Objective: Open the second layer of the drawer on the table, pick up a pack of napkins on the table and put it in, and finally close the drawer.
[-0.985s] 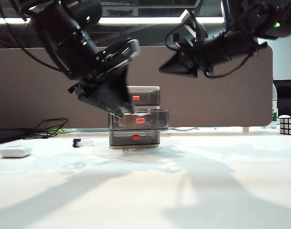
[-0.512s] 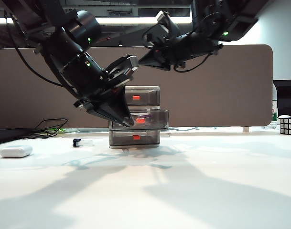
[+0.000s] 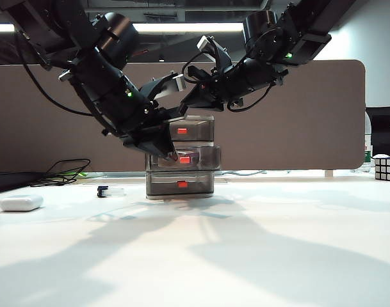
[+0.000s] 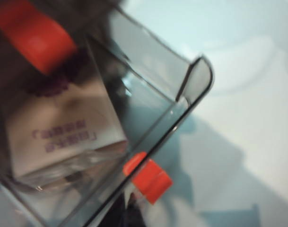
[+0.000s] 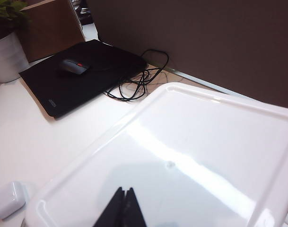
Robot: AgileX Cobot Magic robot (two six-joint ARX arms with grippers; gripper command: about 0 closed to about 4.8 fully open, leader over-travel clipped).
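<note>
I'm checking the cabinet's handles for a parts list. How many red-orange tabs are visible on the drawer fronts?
3, one on each tier of the drawer: top tab, middle tab on the second layer, and bottom tab. The left gripper crowds the middle one; none seems hidden.

Exterior view: a ceiling light strip (image 3: 182, 27) backlights the scene; both arms read as dark silhouettes. Broad soft shadows cross the bright, partly overexposed counter (image 3: 246, 256). Left wrist view: heavy blur throughout, close range, nothing sharp. Right wrist view: sharp, with a glare streak on the white cabinet top (image 5: 191, 161).
</note>
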